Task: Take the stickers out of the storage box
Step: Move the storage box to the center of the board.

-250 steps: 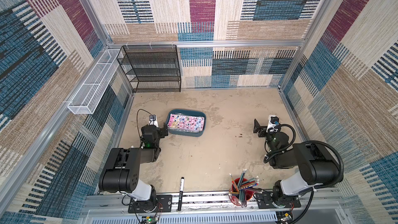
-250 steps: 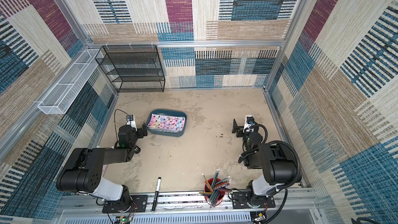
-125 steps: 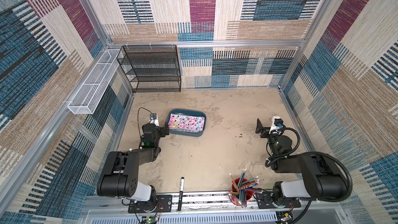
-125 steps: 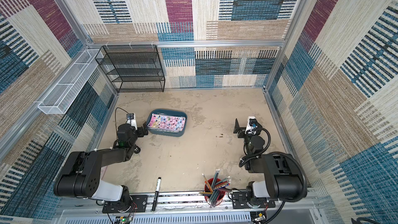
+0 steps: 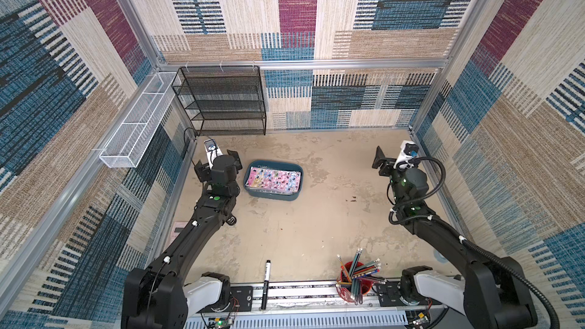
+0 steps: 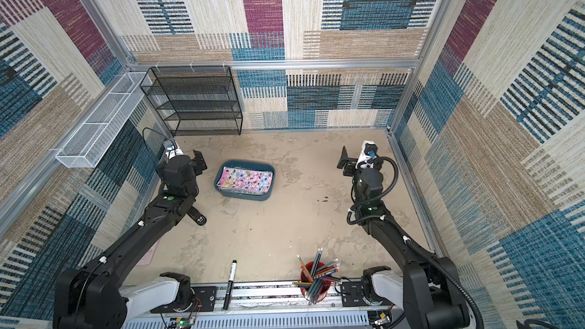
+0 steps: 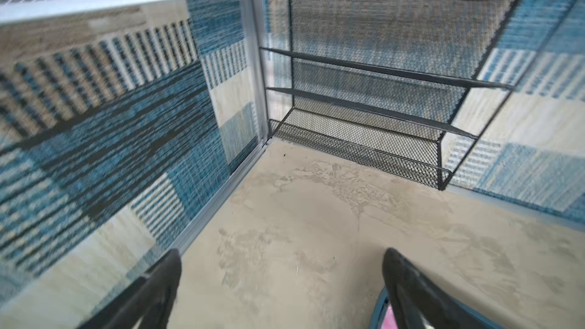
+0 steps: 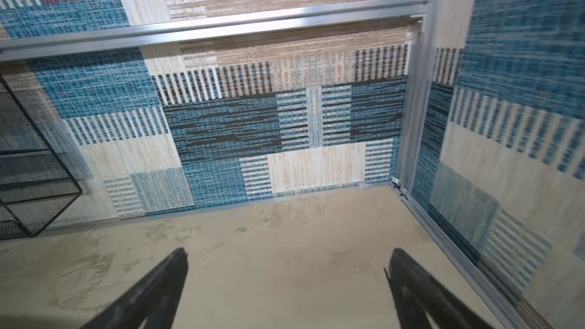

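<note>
The storage box (image 5: 271, 197) (image 6: 243, 196) is a shallow dark teal tub on the sandy floor, left of centre in both top views. The stickers (image 5: 274, 180) (image 6: 244, 180) lie flat inside it, a pink and multicolour sheet on top. My left gripper (image 5: 216, 162) (image 6: 180, 161) hovers just left of the box's left end, open and holding nothing. In the left wrist view the left gripper (image 7: 281, 267) frames bare floor, with a corner of the box (image 7: 380, 309) beside one finger. My right gripper (image 5: 394, 157) (image 6: 357, 156) (image 8: 286, 264) is open over bare floor near the right wall, far from the box.
A black mesh shelf rack (image 5: 221, 99) stands in the back left corner. A white wire basket (image 5: 136, 128) hangs on the left wall. A red cup of pencils (image 5: 353, 283) and a black marker (image 5: 266, 281) sit by the front rail. A pale pink sheet (image 5: 179, 230) lies at the left wall.
Both arms have risen, carrying both grippers higher above the floor. The left gripper now sits beside the box's left end. Both stay open.
</note>
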Robot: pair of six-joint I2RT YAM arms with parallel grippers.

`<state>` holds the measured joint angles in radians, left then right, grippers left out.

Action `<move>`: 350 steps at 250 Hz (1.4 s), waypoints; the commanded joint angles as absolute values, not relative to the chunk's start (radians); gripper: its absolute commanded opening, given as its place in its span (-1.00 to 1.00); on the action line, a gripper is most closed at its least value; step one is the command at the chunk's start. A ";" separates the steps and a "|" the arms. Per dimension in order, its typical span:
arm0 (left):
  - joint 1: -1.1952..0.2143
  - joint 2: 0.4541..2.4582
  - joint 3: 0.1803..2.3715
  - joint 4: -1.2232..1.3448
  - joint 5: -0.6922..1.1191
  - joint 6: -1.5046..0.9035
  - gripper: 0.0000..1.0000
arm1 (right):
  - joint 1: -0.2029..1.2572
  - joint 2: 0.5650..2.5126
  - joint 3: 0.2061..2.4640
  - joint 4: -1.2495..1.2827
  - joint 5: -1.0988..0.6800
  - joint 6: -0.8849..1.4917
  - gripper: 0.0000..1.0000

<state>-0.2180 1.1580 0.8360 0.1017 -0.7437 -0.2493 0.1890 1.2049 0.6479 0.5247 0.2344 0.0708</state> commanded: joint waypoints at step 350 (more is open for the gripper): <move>-0.319 1.631 1.077 -0.561 -0.005 -1.133 0.01 | 0.394 1.613 1.070 -0.016 0.005 0.061 -0.73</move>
<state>-0.3187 1.5951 1.0477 -0.5934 -0.0418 -1.1294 0.3927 1.6188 1.0763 -0.0414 0.0002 0.0757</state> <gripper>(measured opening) 0.511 0.131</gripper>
